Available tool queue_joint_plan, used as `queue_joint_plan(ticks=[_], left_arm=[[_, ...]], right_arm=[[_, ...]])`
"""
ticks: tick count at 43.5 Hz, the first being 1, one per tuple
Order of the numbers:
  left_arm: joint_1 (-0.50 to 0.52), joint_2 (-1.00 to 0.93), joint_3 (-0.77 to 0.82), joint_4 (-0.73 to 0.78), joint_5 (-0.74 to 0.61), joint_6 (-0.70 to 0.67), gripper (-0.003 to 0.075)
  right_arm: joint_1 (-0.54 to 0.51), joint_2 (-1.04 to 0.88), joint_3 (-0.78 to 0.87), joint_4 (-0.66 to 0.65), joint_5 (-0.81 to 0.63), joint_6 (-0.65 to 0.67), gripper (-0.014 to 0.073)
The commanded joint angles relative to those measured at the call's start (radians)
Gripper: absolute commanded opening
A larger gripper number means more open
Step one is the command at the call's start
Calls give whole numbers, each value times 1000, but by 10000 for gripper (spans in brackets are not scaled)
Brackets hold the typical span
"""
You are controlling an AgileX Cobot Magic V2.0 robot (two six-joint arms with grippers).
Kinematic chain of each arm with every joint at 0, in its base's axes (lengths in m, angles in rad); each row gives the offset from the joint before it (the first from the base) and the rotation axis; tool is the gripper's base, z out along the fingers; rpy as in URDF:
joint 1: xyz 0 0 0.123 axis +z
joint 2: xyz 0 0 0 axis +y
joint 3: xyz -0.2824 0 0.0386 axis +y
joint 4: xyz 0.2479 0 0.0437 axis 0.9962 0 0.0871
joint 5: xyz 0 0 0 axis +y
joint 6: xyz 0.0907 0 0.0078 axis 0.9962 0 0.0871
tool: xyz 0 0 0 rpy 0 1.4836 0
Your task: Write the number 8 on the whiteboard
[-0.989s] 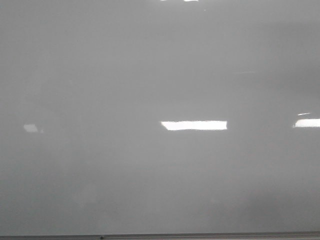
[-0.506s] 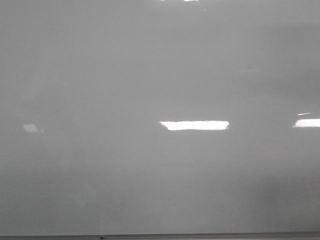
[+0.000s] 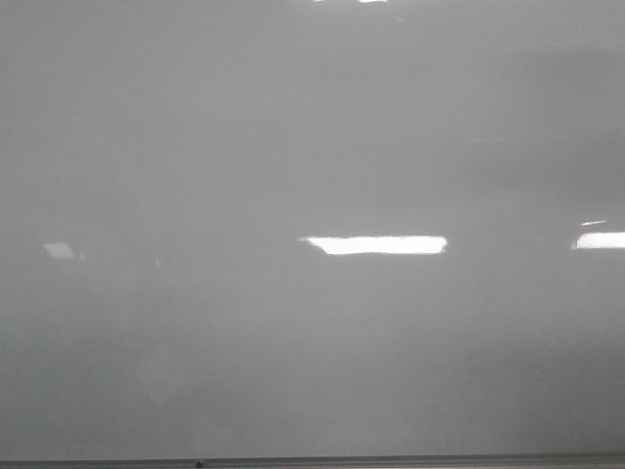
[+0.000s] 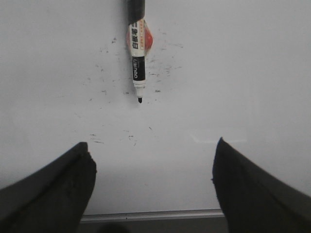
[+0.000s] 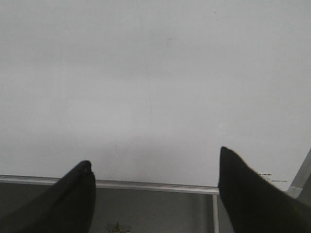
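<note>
The whiteboard [image 3: 312, 147] fills the front view, glossy grey with bright reflections; no gripper shows there. No number 8 shows in any view. In the left wrist view a black and white marker [image 4: 136, 53] with an orange patch lies uncapped on the whiteboard [image 4: 243, 73], tip toward my left gripper [image 4: 151, 160]. That gripper is open and empty, well short of the marker. My right gripper [image 5: 154, 177] is open and empty over the whiteboard [image 5: 155, 73] near its frame edge.
Small black ink flecks [image 4: 104, 92] are scattered on the board around the marker tip. The thin grey frame edge runs along the board's near side [image 3: 391, 459], [image 4: 150, 215], [image 5: 155, 185], with a frame corner [image 5: 299, 182] by the right gripper.
The central light reflection in the front view has stretched slightly to the left. Nothing else has visibly moved.
</note>
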Motion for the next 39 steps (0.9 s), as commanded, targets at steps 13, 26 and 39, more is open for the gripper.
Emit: queue_joint_plan(ticks=[13,26,39], left_arm=[[53,301,-108,-6,-175,-10,508],[53,466,-108,-6,-423,-10,437],[53,599,-108,-6,-551,-10,372]], right_arm=[[-3,1,-33,-7,-37,-11,552],[-3,1,-33,-7,-36,-11,552],[-3,1,-33,-7,-36,-11,552]])
